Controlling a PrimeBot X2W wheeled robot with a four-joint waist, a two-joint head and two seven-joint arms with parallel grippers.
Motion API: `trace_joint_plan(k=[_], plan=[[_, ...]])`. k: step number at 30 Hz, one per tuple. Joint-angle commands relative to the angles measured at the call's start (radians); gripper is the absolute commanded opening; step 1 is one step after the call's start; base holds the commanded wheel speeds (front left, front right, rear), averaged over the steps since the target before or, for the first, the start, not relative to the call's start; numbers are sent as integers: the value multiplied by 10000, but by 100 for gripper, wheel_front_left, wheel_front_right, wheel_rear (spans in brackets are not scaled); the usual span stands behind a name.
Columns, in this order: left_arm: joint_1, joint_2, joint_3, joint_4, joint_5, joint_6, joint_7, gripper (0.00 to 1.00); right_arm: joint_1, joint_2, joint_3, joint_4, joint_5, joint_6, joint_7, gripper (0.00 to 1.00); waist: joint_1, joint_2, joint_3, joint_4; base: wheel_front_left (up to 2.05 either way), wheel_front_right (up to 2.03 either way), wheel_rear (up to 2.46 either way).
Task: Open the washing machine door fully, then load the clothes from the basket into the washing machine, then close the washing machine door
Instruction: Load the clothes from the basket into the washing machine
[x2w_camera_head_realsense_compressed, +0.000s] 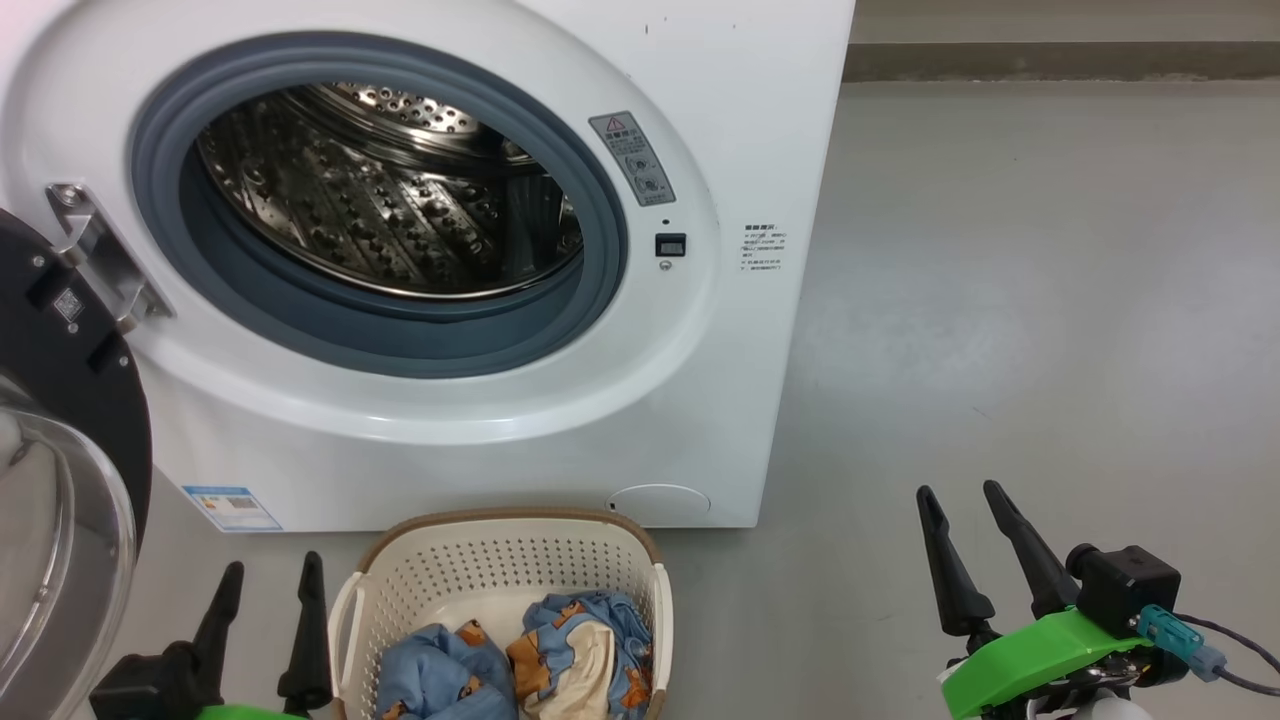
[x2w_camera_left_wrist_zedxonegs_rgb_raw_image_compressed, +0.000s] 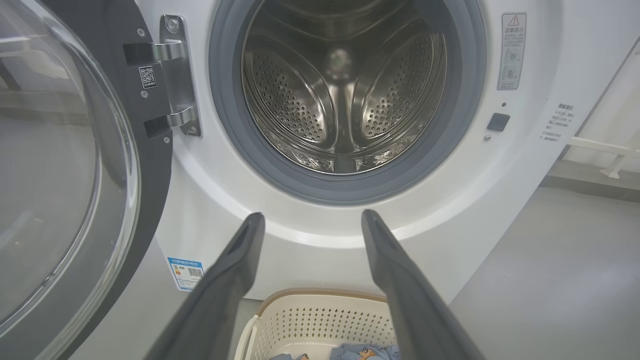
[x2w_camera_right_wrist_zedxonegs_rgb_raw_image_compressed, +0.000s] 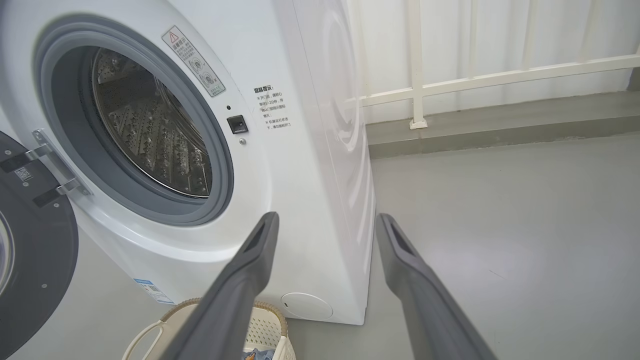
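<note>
Blue printed fabric clothes (x2w_camera_head_realsense_compressed: 560, 650) lie in cream perforated plastic basket (x2w_camera_head_realsense_compressed: 500, 520), just right of left gripper (x2w_camera_head_realsense_compressed: 274, 562); right gripper (x2w_camera_head_realsense_compressed: 960, 490) well apart. Both finger pairs spread, empty. Black-rimmed round glass door (x2w_camera_head_realsense_compressed: 60, 360) hangs open left of white front-loading washing machine (x2w_camera_head_realsense_compressed: 760, 100).

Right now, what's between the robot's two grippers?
In the head view, the basket, holding the clothes, sits next to the left gripper; then bare floor reaches the right gripper.
</note>
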Motion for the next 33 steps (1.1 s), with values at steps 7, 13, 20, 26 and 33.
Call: trace_joint_plan(k=[7,13,20,26,33], plan=[[-256,173,178,-134,73,-26,-63,100,-201,7,298,-247,-135,16,20,100,0,0,-50,-5,0,0,0],[-256,178,119,-92,67,-26,-63,100,-174,7,309,-297,-152,16,63,100,0,0,-49,7,0,0,0],[-280,179,98,-66,60,-26,-63,100,-176,7,274,-364,-163,16,95,100,0,0,45,33,0,0,0],[-325,182,77,-57,25,-26,-63,100,-220,7,201,-418,-188,16,107,100,0,0,234,-2,0,0,0],[-585,216,-180,100,-92,-27,-63,100,-269,7,-221,-425,-455,16,261,100,0,0,838,-134,0,0,0]])
